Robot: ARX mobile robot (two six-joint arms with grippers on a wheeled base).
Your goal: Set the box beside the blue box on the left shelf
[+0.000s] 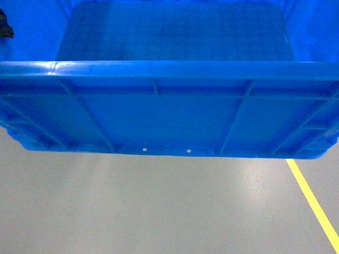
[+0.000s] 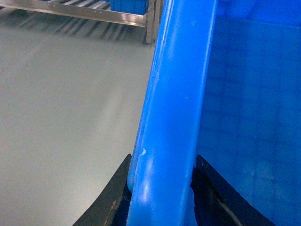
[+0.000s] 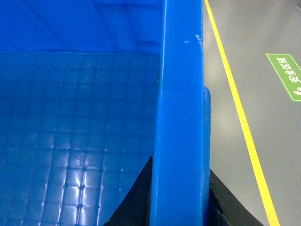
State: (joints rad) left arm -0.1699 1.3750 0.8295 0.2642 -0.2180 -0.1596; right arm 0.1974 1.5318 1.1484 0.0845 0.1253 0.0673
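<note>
spanning grey floor (image 1: 155, 215), yellow line (image 1: 317, 210)

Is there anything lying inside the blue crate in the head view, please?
No, the crate's smooth inner floor is bare, showing only its faint grid pattern.

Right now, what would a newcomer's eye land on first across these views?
The box, bright blue and open-topped, fills the upper head view, held above grey floor. Each wrist view shows a gripper clamped over its thick rim: left gripper, right gripper. A yellow floor line runs lower right, and the left shelf sits far off, top of the left wrist view.
</note>
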